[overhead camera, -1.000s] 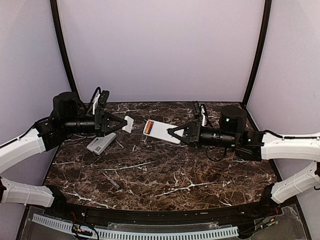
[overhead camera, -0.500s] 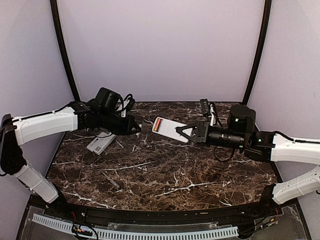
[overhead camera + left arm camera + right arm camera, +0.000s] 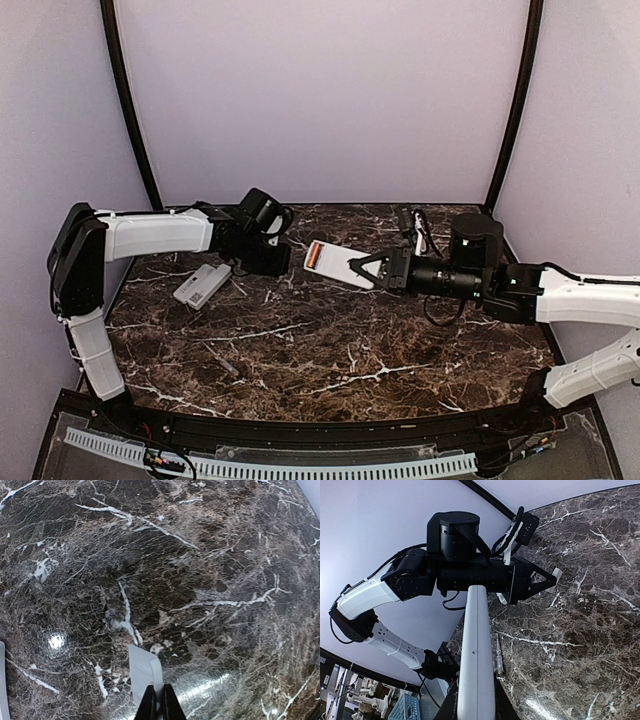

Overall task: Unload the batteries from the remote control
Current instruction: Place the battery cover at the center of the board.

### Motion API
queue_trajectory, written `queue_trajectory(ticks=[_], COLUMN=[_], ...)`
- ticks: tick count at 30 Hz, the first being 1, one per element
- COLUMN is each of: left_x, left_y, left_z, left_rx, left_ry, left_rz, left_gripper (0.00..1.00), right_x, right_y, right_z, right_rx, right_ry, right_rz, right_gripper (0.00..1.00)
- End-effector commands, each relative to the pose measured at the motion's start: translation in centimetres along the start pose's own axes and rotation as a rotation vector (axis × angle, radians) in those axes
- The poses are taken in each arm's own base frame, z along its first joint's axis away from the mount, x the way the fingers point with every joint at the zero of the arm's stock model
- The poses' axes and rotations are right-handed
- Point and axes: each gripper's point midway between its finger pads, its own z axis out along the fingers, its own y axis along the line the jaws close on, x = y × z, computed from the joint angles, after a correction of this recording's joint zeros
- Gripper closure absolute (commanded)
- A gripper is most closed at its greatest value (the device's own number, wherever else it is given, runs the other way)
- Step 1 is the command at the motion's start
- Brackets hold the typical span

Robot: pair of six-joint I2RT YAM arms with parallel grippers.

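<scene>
Tightly pinched, the left gripper [image 3: 159, 706] holds a small flat white rectangular cover [image 3: 144, 669] by one edge over the dark brown, white-veined marble table [image 3: 225, 555]. Opposite it, the right gripper [image 3: 354, 268] is clamped on the near end of a long white plastic remote control [image 3: 335, 263]. Orange and red cylindrical batteries [image 3: 313, 254] sit in the open compartment at its far end, nearest the left arm. A grey-white second remote [image 3: 200, 285] lies on the table's left side.

One remote [image 3: 334, 264] over table [image 3: 400, 350] middle, second remote [image 3: 202, 285] lying leftward, cover [image 3: 145, 672] between them
</scene>
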Motion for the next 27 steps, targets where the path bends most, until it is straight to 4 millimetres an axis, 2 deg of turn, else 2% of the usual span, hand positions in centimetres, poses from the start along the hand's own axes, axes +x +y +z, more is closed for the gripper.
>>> queue_trajectory(ticks=[1,9,17,27], left_x=[0.0,1.3,1.5,2.4], left_y=[1.5,2.1,2.0,1.8], left_z=[0.8,3.3,5.2,6.2], left_rx=[-0.108,-0.135,-0.133,-0.116], left_ry=[0.021,0.083,0.110,0.140], left_rz=[0.036,0.049,0.047,0.030], left_gripper=[1.00,0.99,0.94,0.84], right_x=[-0.5,-0.5,-0.3,-0.2], right_y=[0.1,0.0,-0.2,-0.4], right_z=[0.4,0.8,0.8,0.7], right_rx=[-0.011,0.001,0.005,0.012], right_ry=[-0.017,-0.008,-0.007,-0.006], right_rz=[-0.015,-0.012,-0.007,-0.004], right_gripper=[1.00,1.00,1.00,1.00])
